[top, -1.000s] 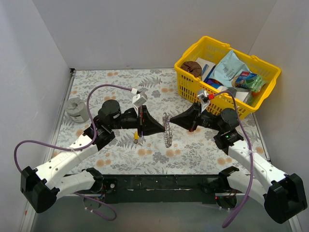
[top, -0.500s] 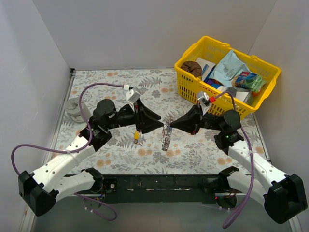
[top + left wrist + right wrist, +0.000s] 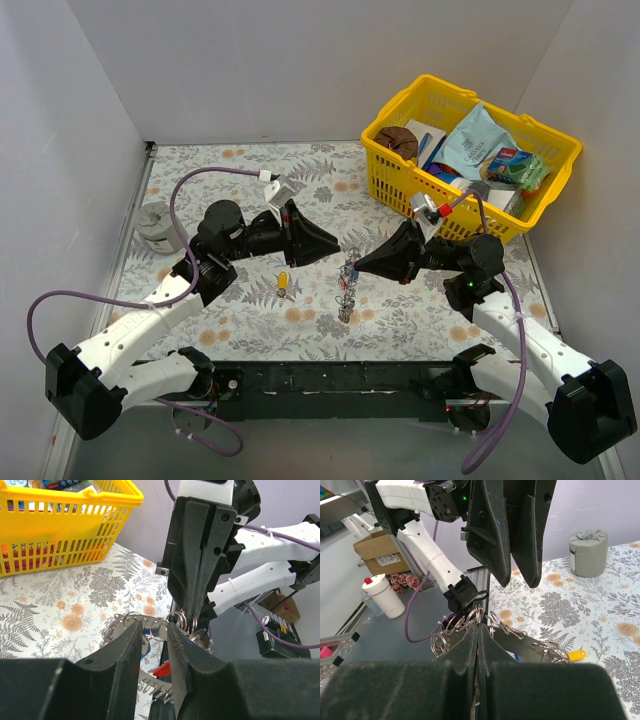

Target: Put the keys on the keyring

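Note:
The keyring point(image 3: 347, 288), a bunch of silver wire rings on a dark perforated strap, hangs above the table's middle. My right gripper point(image 3: 356, 266) is shut on its top end, and in the right wrist view the rings point(image 3: 485, 617) fan out past the closed tips point(image 3: 478, 627). A blue key point(image 3: 145, 644) and a red key point(image 3: 163, 669) dangle from the rings. The yellow key point(image 3: 283, 282) lies loose on the cloth, also visible from the right wrist point(image 3: 576, 655). My left gripper point(image 3: 337, 248) faces the right one, jaws apart point(image 3: 155, 627), with a ring just beyond its tips.
A yellow basket point(image 3: 395, 185) full of packets stands at the back right, close behind the right arm. A grey cylinder point(image 3: 156, 222) sits by the left wall. The floral cloth point(image 3: 250, 170) covers the table between white walls.
My left gripper opened and shifted slightly toward the back, beside the keyring. The right gripper shifted slightly nearer with the keyring hanging from it. The yellow key stays in place on the cloth.

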Motion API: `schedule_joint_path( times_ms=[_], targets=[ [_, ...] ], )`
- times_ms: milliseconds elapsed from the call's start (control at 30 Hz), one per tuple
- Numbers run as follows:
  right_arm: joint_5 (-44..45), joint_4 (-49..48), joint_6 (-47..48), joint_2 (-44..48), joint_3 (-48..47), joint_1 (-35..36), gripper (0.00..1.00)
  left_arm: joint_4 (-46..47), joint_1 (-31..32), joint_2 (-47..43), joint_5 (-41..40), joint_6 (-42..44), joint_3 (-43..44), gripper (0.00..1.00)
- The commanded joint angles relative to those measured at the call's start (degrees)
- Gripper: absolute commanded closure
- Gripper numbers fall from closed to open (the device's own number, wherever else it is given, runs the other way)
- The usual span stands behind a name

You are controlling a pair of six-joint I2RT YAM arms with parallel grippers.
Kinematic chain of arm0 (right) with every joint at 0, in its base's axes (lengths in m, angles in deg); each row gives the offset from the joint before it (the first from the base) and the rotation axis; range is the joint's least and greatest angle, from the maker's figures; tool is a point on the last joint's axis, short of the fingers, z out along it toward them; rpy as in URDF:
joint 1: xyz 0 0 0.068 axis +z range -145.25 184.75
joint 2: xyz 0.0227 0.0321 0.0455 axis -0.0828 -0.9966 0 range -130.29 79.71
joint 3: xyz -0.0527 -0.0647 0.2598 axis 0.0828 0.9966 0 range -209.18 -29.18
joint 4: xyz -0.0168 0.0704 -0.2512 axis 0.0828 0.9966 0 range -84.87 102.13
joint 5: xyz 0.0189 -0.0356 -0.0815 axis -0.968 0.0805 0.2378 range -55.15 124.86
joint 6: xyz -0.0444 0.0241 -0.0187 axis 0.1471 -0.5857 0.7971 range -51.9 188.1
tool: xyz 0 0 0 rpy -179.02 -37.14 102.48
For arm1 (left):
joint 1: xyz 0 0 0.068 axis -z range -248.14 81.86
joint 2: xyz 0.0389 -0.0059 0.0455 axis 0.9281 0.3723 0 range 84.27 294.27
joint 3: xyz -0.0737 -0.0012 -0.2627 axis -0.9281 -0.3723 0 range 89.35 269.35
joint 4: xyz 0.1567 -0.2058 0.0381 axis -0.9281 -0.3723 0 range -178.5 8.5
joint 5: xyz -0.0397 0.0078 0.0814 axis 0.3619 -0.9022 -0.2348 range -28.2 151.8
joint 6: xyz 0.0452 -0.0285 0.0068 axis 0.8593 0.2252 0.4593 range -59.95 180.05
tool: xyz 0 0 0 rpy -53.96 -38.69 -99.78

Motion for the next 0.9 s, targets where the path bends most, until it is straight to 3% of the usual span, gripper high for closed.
schedule_joint_path(
  times_ms=[0, 467, 867],
  targets=[
    [0.8, -5.3, -1.5, 1.2, -0.2, -0.1, 0.99, 1.3, -0.3, 1.2, 1.9, 0.7, 0.2, 0.74],
    [6.7, -3.0, -1.8, 0.6, 0.4, -0.1, 0.99, 4.0, -0.2, -1.3, 3.7, -0.9, -1.3, 0.73],
    [7.6, -4.0, -2.5, -0.4, 0.6, -0.1, 0.99, 4.3, 0.3, 0.9, 2.7, -1.4, -0.6, 0.84]
  ],
)
